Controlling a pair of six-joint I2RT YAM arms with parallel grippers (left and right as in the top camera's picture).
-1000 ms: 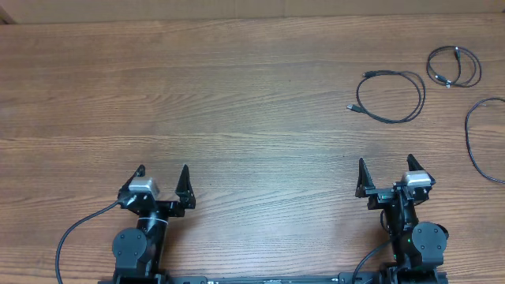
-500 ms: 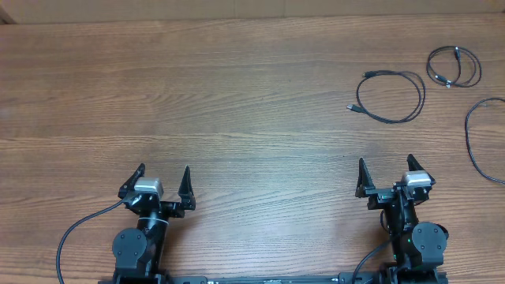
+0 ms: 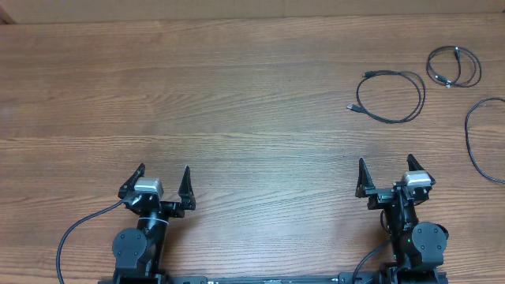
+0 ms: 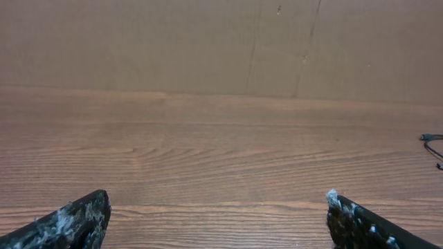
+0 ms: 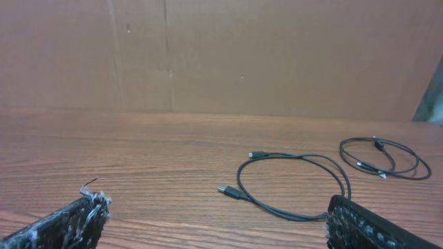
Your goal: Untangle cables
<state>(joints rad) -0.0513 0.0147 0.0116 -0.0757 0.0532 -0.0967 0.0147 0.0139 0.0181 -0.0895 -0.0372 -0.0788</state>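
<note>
Overhead, surface: bare brown wood-grain table (image 3: 237, 95); three thin black cables (image 3: 423, 93) lie apart at its far right: an open loop (image 3: 388, 120), a small coil (image 3: 447, 80), an arc (image 3: 468, 134) at the edge.
Overhead, arms: left gripper (image 3: 163, 169) and right gripper (image 3: 385, 161) at the near edge, fingers spread, holding nothing.
Left wrist: black fingers (image 4: 76, 218) wide apart over wood; brown cardboard wall (image 4: 173, 41) behind.
Right wrist: open loop and small coil lie ahead, rightward, untouched.

No readable text, labels, brands or numbers anywhere: nothing on the tabletop (image 3: 237, 95), cables (image 3: 392, 96) or back wall (image 5: 277, 55).
</note>
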